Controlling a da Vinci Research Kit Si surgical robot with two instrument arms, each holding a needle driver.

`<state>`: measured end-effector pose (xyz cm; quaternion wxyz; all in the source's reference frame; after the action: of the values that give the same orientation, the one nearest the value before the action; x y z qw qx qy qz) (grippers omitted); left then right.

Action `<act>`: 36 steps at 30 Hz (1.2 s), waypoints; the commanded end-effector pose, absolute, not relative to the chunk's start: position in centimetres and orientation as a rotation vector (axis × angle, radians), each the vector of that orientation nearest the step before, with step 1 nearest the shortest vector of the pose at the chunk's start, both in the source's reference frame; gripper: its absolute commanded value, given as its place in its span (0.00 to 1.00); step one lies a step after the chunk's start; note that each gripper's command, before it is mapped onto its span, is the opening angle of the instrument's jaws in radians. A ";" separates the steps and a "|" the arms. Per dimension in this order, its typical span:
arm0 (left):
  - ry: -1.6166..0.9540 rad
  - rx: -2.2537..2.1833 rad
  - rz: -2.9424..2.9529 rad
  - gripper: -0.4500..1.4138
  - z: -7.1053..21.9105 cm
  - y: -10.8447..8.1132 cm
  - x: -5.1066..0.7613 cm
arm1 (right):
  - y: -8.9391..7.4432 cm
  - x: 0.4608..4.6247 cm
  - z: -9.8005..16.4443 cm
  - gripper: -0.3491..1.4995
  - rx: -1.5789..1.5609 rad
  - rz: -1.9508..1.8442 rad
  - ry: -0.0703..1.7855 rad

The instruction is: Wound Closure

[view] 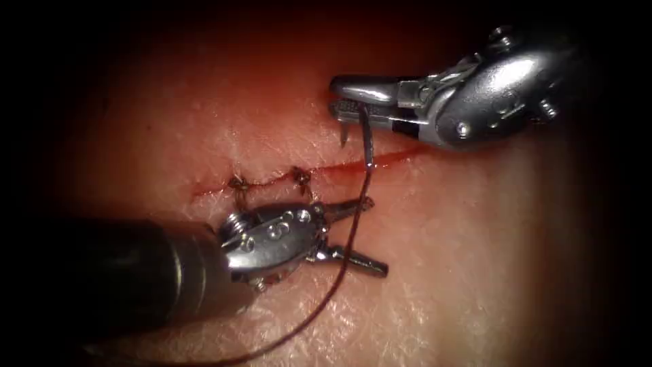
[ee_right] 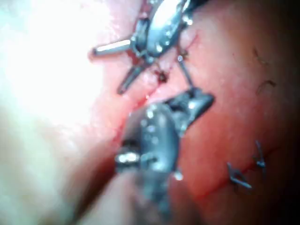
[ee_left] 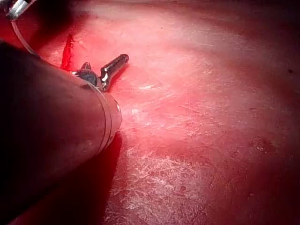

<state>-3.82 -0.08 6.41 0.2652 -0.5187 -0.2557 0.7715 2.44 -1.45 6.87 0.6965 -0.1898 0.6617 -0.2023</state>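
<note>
My right tool [view: 350, 102] sits just above the cut [view: 380, 162], over its right part. Jaws closed narrow on the needle [view: 367, 139], gripped near one end; the rest of the curve hangs down to the cut line. I can't confirm whether the tip is in the tissue [view: 475, 272] or only touching it at the cut. A short point shows just left of the needle under the jaws; can't tell what it is.

My left tool [view: 363, 234] lies below the cut, jaws spread wide, holding nothing. Upper jaw tip is near the thread, lower jaw lies flat on the tissue.

Thread [view: 339, 278] runs from the needle's lower end down over the left tool's jaws, then sweeps down-left across the tissue.

Two earlier stitches [view: 238, 183] w/ knots sit on the left part of the cut, just above the left tool's wrist. Red fluid [view: 401, 158] lines the cut's right part.

R wrist view: right tool [ee_right: 197, 105] w/ needle [ee_right: 184, 72], left tool [ee_right: 112, 65] open beyond it.
</note>
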 end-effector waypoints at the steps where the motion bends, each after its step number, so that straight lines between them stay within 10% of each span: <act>1: -0.694 -1.401 2.085 0.62 6.5 -0.1 -3.88 | -1.5 2.52 6.9 0.00 -0.427 -0.452 1.480; 36: -0.716 -1.389 2.069 0.55 6.5 -0.1 -3.84 | -2.0 2.56 7.6 0.00 -0.402 -0.569 1.442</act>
<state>-3.78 -0.04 6.42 0.2722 -0.5149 -0.2667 0.7679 2.49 -1.99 7.51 0.6960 -0.1797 0.6465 -0.2558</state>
